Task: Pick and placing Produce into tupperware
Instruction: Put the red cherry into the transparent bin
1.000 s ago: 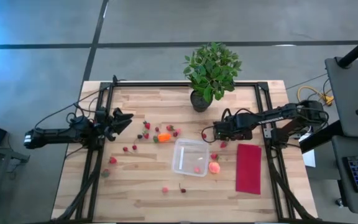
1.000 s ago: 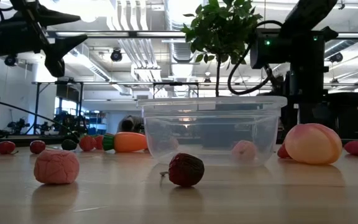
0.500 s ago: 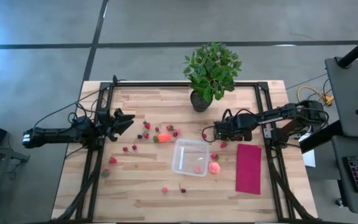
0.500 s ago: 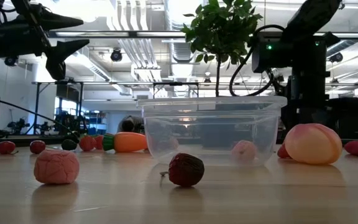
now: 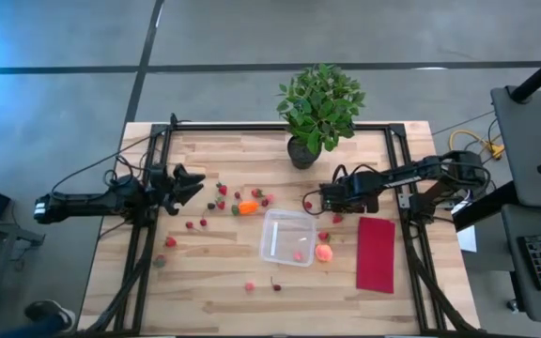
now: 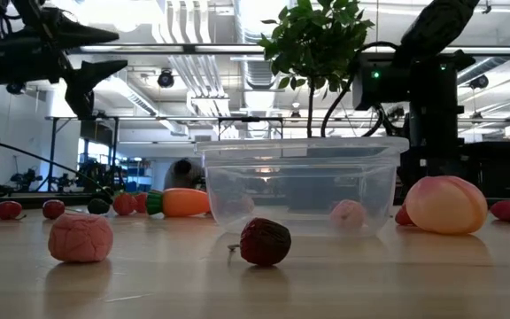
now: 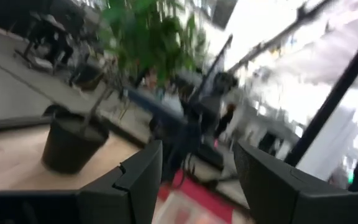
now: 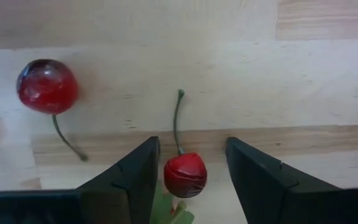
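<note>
I'm seeing the right gripper [image 8: 188,168] sitting low over the table [image 5: 205,282], just right of the potted plant [image 5: 319,108]. Its fingers [image 8: 135,177] are standing apart w/ a small red cherry [image 8: 185,175] between them; can't tell if the pads are touching it yet. A second cherry [image 8: 47,86] is lying nearby, stem trailing. The left gripper [image 5: 188,181] is hovering at the table's left side, fingers spread, holding nothing. The tupperware [image 5: 287,238] is sitting mid-table w/ one pink piece inside. The round orange-pink fruit [image 5: 324,253] is resting just beside its right edge; the orange piece w/ green top [image 5: 246,207] is lying to its upper left. Magenta cloth [image 5: 376,253] is lying to the right.
</note>
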Available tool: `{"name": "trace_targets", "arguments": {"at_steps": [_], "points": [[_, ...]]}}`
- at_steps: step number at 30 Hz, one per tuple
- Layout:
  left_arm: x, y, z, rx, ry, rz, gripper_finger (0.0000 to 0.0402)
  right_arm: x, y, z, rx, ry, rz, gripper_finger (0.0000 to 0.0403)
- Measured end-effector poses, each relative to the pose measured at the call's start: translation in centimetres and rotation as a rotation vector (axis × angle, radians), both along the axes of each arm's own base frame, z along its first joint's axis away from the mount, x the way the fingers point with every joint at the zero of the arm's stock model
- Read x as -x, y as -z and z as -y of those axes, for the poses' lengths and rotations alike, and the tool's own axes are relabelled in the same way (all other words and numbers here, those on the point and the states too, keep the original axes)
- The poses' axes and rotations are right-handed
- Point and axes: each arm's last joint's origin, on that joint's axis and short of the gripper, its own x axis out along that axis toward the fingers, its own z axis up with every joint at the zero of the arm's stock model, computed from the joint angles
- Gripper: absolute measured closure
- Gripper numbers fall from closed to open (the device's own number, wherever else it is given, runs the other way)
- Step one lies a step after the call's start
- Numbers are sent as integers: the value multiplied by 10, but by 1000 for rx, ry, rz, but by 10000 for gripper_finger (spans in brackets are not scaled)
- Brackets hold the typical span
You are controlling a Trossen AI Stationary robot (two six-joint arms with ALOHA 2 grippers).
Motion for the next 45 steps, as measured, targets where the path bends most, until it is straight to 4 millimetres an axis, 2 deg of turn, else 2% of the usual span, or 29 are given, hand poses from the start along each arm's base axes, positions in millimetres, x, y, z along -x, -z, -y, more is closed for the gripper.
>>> {"name": "trace_targets", "arguments": {"at_steps": [6, 15, 26, 30, 35, 38, 41, 45], "points": [[-2, 16, 3, -136, 111, -188, 214, -2, -2, -5, -50, -40, 7, 246], [-1, 18, 4, -439, 91, -238, 214, -2, -2, -9, -29, -46, 1, 285], [-1, 17, 4, -476, 87, -240, 214, -4, -5, -9, 5, -71, 7, 332], [-1, 17, 4, -475, 87, -240, 214, -22, -26, -14, 3, -165, 95, 332], [-1, 18, 4, -472, 88, -242, 214, -54, -75, -31, -8, -346, 284, 328], [-2, 18, 4, -471, 89, -244, 214, -70, -97, -45, -16, -430, 352, 328], [-2, 18, 4, -472, 89, -245, 214, -83, -104, -57, -56, -496, 365, 328], [-2, 18, 4, -471, 89, -245, 214, -105, -96, -71, -127, -592, 350, 326]]}}
